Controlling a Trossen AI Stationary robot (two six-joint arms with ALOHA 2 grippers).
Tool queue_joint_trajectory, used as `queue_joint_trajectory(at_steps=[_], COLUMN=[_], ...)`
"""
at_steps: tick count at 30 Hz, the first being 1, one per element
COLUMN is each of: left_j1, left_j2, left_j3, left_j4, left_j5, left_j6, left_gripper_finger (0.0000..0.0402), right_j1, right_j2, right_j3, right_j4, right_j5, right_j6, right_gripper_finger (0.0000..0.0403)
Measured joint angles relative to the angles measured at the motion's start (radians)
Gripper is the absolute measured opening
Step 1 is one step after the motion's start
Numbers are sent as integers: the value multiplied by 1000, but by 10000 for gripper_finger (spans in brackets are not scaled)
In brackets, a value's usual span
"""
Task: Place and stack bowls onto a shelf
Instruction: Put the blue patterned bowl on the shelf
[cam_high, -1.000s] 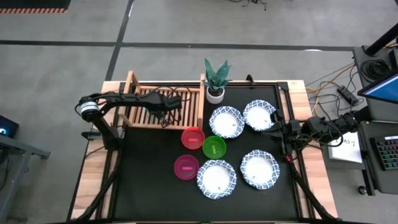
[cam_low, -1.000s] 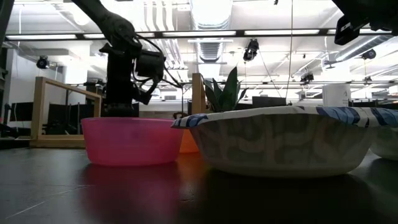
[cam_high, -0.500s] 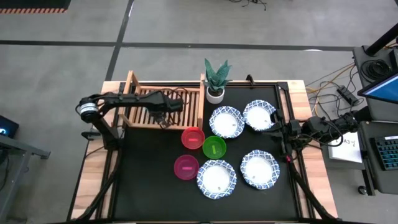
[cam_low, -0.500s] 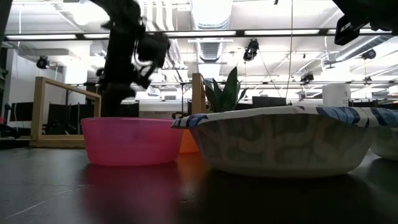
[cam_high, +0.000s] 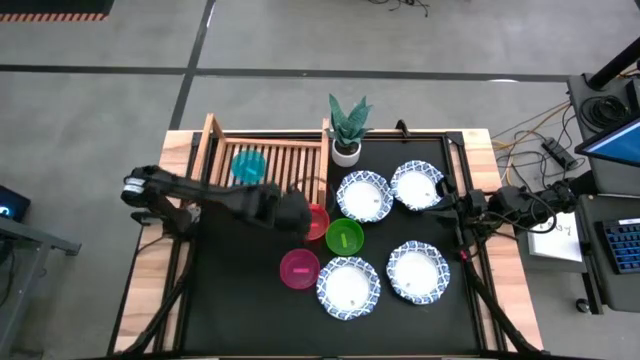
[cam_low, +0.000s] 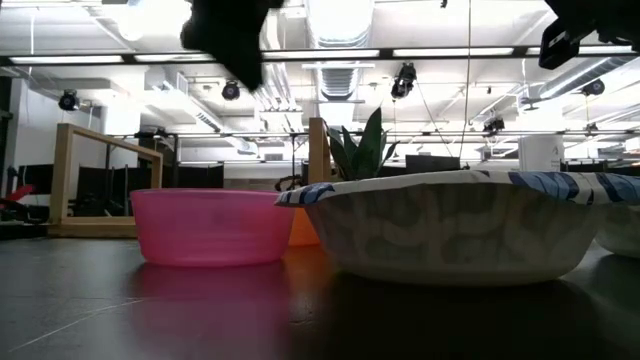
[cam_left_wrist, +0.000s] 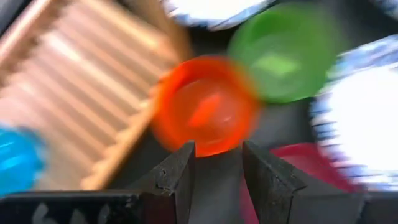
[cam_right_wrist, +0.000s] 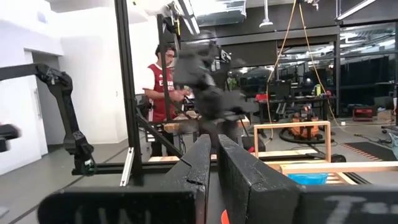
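Observation:
A blue bowl (cam_high: 248, 165) stands on the slats of the wooden shelf (cam_high: 290, 165) at the far left. The red bowl (cam_high: 317, 221), green bowl (cam_high: 344, 237) and magenta bowl (cam_high: 299, 269) rest on the black mat. So do several white bowls with blue rims, such as one at the near side (cam_high: 349, 287). My left gripper (cam_high: 299, 213) is open and empty, above the mat beside the red bowl (cam_left_wrist: 205, 106), on its shelf side. My right gripper (cam_high: 441, 207) is shut and empty at the mat's right edge.
A white pot with a green plant (cam_high: 347, 132) stands at the shelf's far right corner. The shelf's raised rails (cam_high: 325, 170) stand between the slats and the bowls. A person (cam_right_wrist: 163, 93) stands in the room beyond the table.
My left gripper has risen from over the shelf and swung toward the table's near right, ending by the red bowl. The blue bowl, hidden under the gripper before, now shows standing on the shelf slats.

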Motion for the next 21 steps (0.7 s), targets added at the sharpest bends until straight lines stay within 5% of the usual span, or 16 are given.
queue_joint_trajectory(at_steps=[10, 21], left_j1=[-206, -225], left_j2=[49, 222], left_j3=[9, 8], left_j4=[427, 467], left_j5=[-32, -34], left_j6=[-41, -126], left_gripper_finger=[115, 115], right_j1=[0, 0], right_j2=[0, 0], right_j3=[0, 0], right_j4=[6, 0], right_j5=[-1, 2], right_j6=[12, 10], right_gripper_finger=[18, 18])
